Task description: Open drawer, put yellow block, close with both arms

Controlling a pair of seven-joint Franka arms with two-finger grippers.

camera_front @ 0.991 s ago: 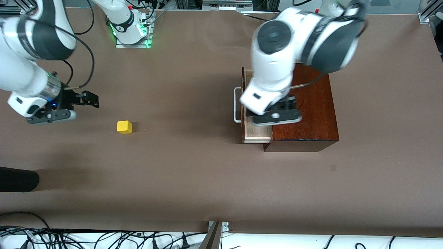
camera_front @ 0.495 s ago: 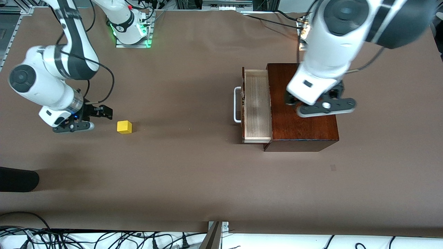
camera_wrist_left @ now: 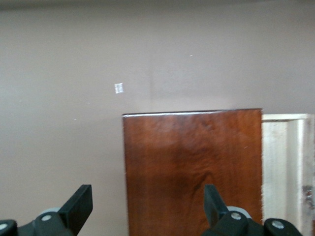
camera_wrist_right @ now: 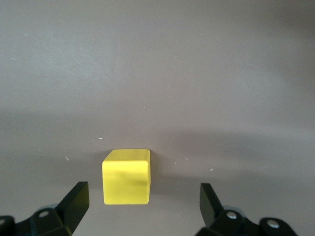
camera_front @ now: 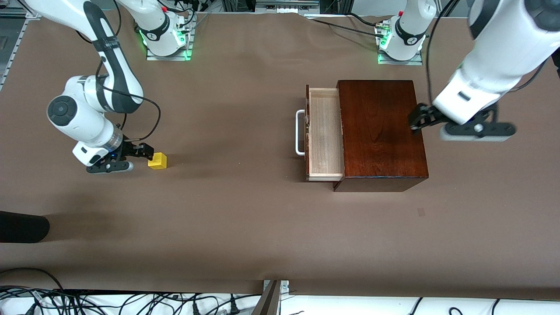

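Observation:
The drawer (camera_front: 324,131) is pulled out of the dark reddish-brown box (camera_front: 380,131), and its pale tray is empty behind the white handle (camera_front: 299,132). The yellow block (camera_front: 157,161) sits on the table toward the right arm's end. My right gripper (camera_front: 146,151) is open, still above the block and coming down to it. In the right wrist view the block (camera_wrist_right: 126,176) lies just ahead of the open right gripper (camera_wrist_right: 142,204). My left gripper (camera_front: 418,119) is open over the box's edge away from the drawer. The left wrist view shows the box (camera_wrist_left: 192,167), the tray (camera_wrist_left: 285,167) and the left gripper (camera_wrist_left: 146,204).
A dark rounded object (camera_front: 22,226) lies at the table's edge at the right arm's end, nearer the front camera. A small mark (camera_front: 421,212) is on the brown table cover (camera_front: 245,210). Cables (camera_front: 131,302) run along the front edge.
My left arm has swung from over the open drawer across the box to its edge away from the drawer. My right gripper has come down and is still above the yellow block.

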